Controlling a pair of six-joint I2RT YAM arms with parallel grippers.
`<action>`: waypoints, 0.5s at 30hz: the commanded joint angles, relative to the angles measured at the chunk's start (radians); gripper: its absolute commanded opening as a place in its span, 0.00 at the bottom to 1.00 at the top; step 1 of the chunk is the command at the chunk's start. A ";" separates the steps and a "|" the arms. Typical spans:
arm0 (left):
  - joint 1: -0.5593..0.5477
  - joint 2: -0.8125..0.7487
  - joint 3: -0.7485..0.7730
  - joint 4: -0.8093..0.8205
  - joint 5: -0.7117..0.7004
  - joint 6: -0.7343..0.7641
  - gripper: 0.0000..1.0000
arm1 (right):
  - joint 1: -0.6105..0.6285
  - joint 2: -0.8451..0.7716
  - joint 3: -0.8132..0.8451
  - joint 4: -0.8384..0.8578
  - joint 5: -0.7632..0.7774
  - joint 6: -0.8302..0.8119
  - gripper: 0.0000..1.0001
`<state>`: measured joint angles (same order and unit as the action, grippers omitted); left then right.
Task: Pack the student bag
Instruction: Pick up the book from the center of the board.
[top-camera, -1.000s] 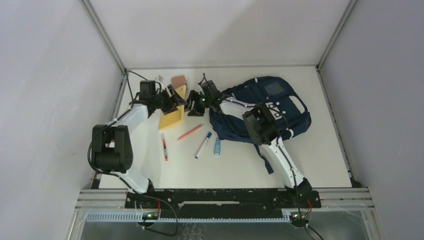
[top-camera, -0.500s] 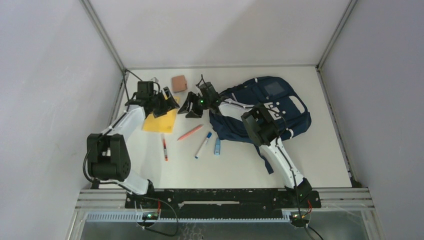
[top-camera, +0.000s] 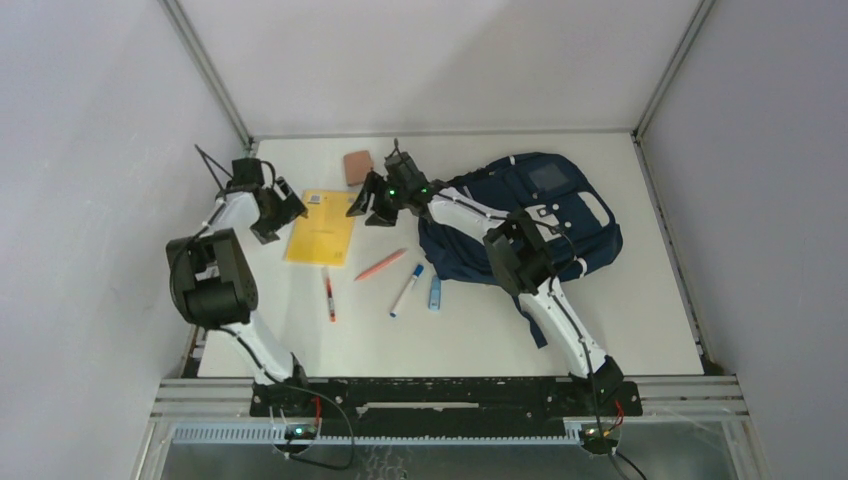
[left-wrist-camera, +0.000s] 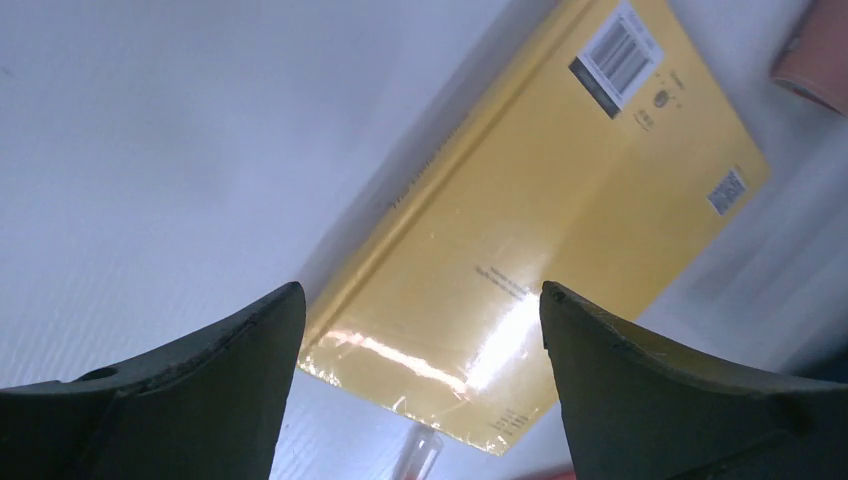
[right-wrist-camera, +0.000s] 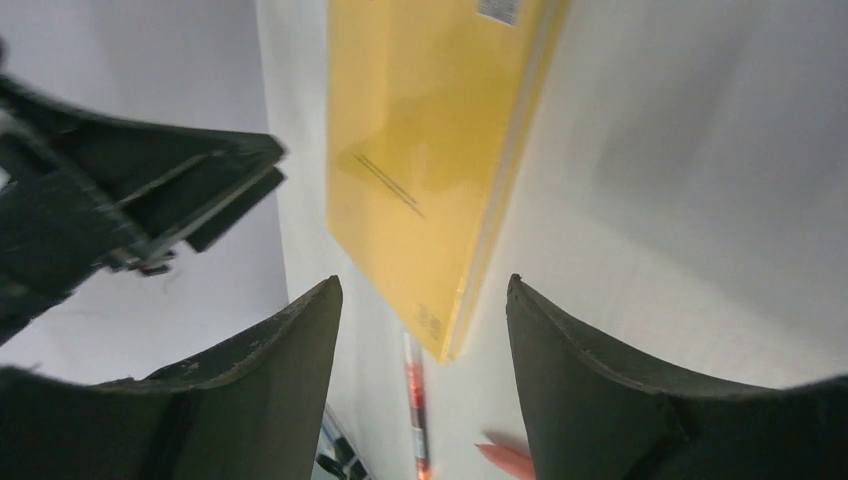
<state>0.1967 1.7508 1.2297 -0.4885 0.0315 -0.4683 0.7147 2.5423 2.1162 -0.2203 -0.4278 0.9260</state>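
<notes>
The navy student bag (top-camera: 535, 215) lies at the back right of the table, partly under my right arm. A yellow book (top-camera: 320, 240) lies flat on the table left of it. It also shows in the left wrist view (left-wrist-camera: 560, 230) and the right wrist view (right-wrist-camera: 430, 150). My left gripper (top-camera: 280, 212) is open and empty just left of the book, its jaws (left-wrist-camera: 420, 290) apart near the book's left edge. My right gripper (top-camera: 362, 207) is open and empty at the book's right far corner; it also shows in its own wrist view (right-wrist-camera: 420, 285).
A brown-pink block (top-camera: 357, 164) sits behind the book. In front of the book lie a red pen (top-camera: 328, 293), an orange pen (top-camera: 380, 265), a white-and-blue marker (top-camera: 406, 290) and a small blue item (top-camera: 435, 292). The cell's left wall stands close to my left arm.
The yellow book stood tilted up between both grippers and now lies flat. My left gripper has let go and pulled back to the left. My right gripper shifted slightly left.
</notes>
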 joint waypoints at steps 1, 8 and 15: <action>0.009 0.099 0.155 -0.049 0.085 0.084 0.91 | 0.038 0.017 0.139 -0.169 0.137 0.048 0.71; 0.020 0.237 0.246 -0.101 0.181 0.159 0.89 | 0.037 0.063 0.210 -0.244 0.151 0.085 0.70; 0.019 0.302 0.269 -0.142 0.237 0.219 0.88 | 0.038 0.146 0.299 -0.283 0.110 0.092 0.68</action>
<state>0.2127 2.0239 1.4567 -0.5880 0.2005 -0.3122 0.7521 2.6652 2.3840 -0.4576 -0.3153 0.9985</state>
